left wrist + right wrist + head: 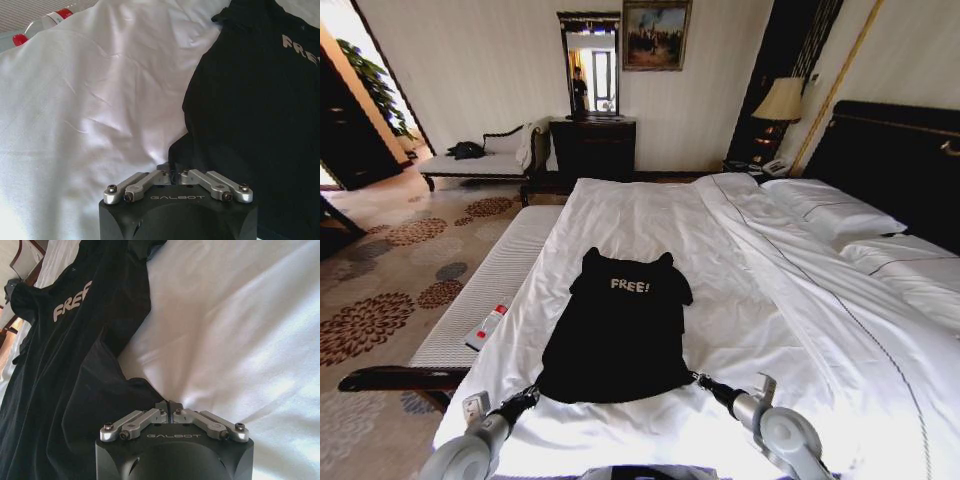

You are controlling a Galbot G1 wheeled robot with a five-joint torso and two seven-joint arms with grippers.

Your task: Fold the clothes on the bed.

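Black T-shirt (620, 335) flat on bed (740, 330), left pincer (530, 393) closing on and right pincer (700, 380) pinching hem corners

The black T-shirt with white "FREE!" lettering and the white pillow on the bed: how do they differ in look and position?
The black T-shirt with white "FREE!" lettering lies flat and thin near the foot of the large white-sheeted bed; the white pillow is thick and lies by the dark headboard. The left pincer is closing on and the right pincer pinches the T-shirt's hem corners; nothing touches the pillow. Both are soft and rest on the bed.

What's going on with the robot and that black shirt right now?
Left gripper: jaws closing, right gripper: jaws shut on T-shirt hem corners. Shirt flat on bed. Nothing in the way.
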